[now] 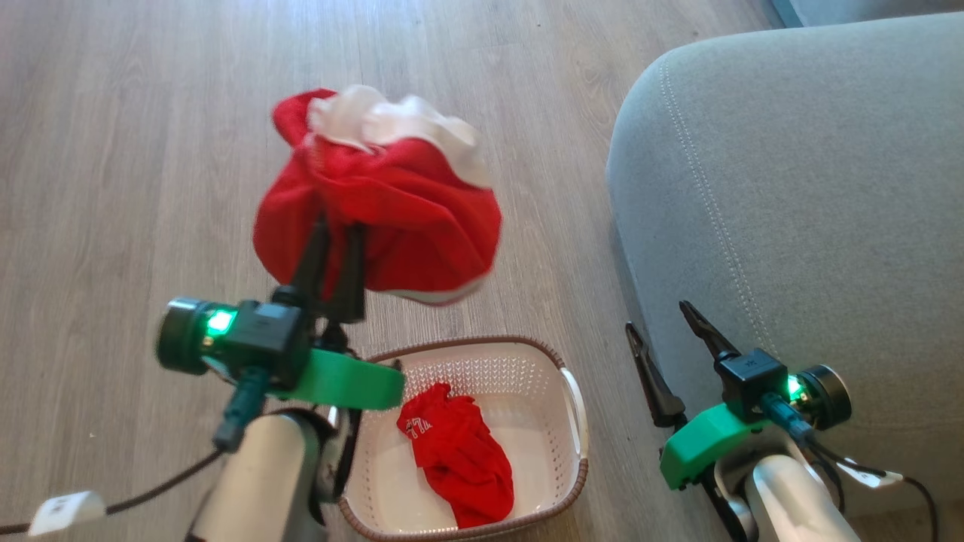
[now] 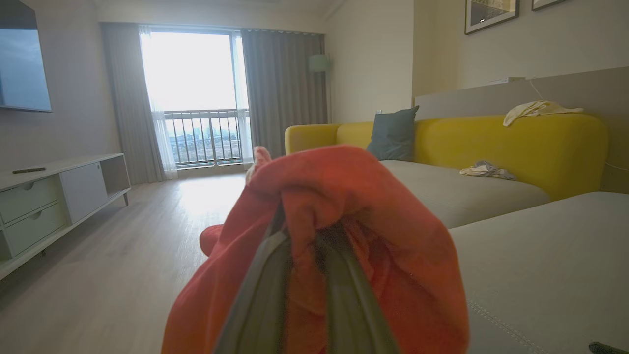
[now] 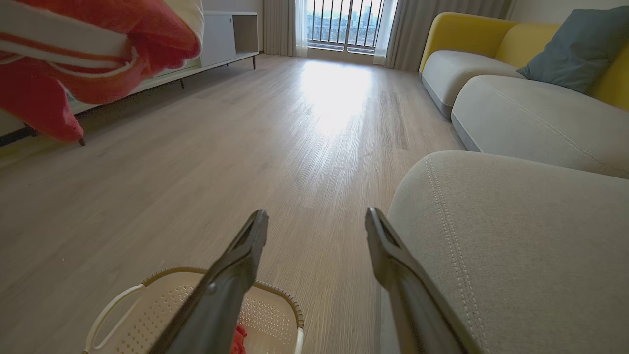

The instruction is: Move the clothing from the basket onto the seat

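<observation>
My left gripper point(image 1: 335, 226) is shut on a red garment with white parts point(image 1: 392, 203), held in the air above the floor, left of the seat point(image 1: 813, 188). The fabric drapes over both fingers point(image 2: 260, 295) in the left wrist view. A second red garment with a white lettered print point(image 1: 459, 459) lies in the cream basket point(image 1: 576, 421) on the floor below. My right gripper point(image 1: 663, 320) stands open with nothing in it beside the seat's front corner, its fingers point(image 3: 236, 265) apart to the right of the basket point(image 3: 123, 305). The held garment point(image 3: 73, 54) hangs at the right wrist view's upper left.
Wood floor point(image 1: 151, 150) spreads to the left and ahead. A yellow sofa point(image 2: 516, 142) with a teal pillow point(image 2: 393, 132) and loose cloths stands beyond the seat. A low white cabinet point(image 2: 49, 196) lines the far left wall.
</observation>
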You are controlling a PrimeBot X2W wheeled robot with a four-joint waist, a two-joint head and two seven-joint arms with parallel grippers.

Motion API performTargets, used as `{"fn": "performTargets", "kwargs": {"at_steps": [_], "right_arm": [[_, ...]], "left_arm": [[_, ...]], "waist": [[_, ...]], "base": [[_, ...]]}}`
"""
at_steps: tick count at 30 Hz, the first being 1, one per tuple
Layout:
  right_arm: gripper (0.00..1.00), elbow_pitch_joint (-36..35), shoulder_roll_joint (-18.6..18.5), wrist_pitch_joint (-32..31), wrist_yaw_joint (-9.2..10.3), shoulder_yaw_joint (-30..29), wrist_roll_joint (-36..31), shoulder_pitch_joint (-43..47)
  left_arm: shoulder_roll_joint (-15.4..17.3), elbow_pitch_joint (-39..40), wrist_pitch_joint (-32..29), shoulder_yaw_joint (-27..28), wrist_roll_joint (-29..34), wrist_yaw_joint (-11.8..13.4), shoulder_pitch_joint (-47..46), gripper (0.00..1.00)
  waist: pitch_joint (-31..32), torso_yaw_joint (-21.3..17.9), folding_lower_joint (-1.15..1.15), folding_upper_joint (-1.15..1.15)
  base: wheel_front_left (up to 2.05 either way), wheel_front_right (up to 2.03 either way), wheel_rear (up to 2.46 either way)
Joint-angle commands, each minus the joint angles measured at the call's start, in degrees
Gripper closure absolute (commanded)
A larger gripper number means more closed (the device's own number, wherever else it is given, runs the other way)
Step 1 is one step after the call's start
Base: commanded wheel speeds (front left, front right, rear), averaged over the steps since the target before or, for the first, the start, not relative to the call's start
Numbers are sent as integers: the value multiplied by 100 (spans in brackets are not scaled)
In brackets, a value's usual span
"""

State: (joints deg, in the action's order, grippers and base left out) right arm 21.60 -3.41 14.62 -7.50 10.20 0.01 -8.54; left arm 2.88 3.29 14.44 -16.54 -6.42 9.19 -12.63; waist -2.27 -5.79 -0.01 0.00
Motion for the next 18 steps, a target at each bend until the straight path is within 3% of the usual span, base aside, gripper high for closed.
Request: {"fn": "performTargets", "kwargs": {"at_steps": [1,9,18], "right_arm": [[0,-215,47,38,1,162,38,-136],[0,-261,49,38,1,219,69,-99],[0,-250,38,38,1,217,56,-125]], "left_arm": [[3,241,55,45,35,-32,-228,100],[1,-294,56,-702,-218,-227,-165,100],[0,-472,56,-899,-311,-141,-264,100]], "waist": [[-26,-23,1,0],[-117,13,1,0],[-104,73,1,0]], "base": [[0,0,0],[0,0,0],[0,0,0]]}}
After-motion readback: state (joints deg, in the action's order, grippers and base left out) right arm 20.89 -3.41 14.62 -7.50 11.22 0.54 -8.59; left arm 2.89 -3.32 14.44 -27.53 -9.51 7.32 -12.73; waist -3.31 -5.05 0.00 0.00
